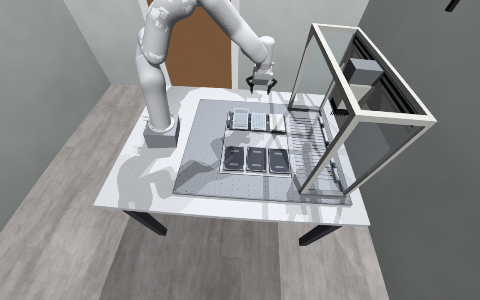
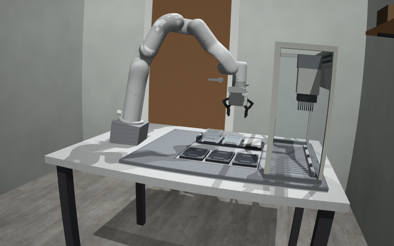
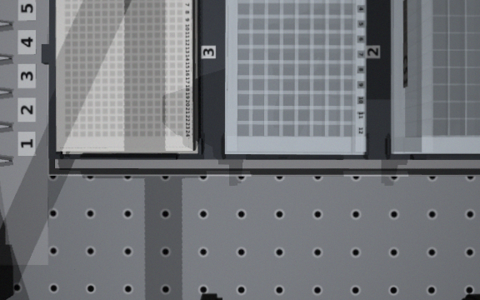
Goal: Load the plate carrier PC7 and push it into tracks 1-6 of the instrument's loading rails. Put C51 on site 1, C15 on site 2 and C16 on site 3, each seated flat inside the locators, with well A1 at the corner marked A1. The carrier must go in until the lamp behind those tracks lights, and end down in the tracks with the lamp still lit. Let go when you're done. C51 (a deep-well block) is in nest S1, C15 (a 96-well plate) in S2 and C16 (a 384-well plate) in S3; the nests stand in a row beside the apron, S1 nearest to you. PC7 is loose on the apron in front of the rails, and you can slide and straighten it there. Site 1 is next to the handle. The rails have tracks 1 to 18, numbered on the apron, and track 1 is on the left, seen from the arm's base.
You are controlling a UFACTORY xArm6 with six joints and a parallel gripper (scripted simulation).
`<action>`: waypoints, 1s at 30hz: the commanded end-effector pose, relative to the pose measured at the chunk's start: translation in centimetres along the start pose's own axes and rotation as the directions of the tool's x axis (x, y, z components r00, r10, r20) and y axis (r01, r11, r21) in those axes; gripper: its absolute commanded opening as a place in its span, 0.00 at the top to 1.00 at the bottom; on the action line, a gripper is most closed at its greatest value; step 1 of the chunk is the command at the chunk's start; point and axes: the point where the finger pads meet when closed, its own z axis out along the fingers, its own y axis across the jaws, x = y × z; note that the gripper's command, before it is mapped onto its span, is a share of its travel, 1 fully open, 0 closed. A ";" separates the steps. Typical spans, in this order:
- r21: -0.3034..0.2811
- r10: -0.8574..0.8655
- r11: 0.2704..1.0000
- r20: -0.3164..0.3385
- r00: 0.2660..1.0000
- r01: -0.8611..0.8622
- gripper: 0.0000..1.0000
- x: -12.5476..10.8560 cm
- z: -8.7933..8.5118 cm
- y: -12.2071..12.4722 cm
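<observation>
PC7 (image 1: pixel 230 121), loaded with three plates, lies below the wide-open, empty claw (image 1: pixel 261 88).

Your arm (image 2: pixel 135 88) is smooth pale grey, built of rounded tube sections with patchy white flecks near the upper joints. It ends in a boxy light-grey wrist block carrying a gripper (image 2: pixel 237 110) with two black fingers (image 2: pixel 227 109). It stands on a square grey block (image 2: pixel 117 134).
</observation>
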 end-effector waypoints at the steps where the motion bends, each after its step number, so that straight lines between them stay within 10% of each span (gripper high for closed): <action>1: 0.005 0.000 1.000 0.003 1.000 0.000 0.00 -0.1 -0.2 -0.2; 2: 0.005 -0.033 0.999 0.002 0.999 0.033 0.18 0.2 -0.2 0.3; 17: 0.005 -0.450 0.893 0.000 0.893 0.450 0.18 3.7 -0.2 5.7; 30: 0.004 -0.783 0.622 -0.002 0.622 0.783 0.18 7.3 -0.2 11.2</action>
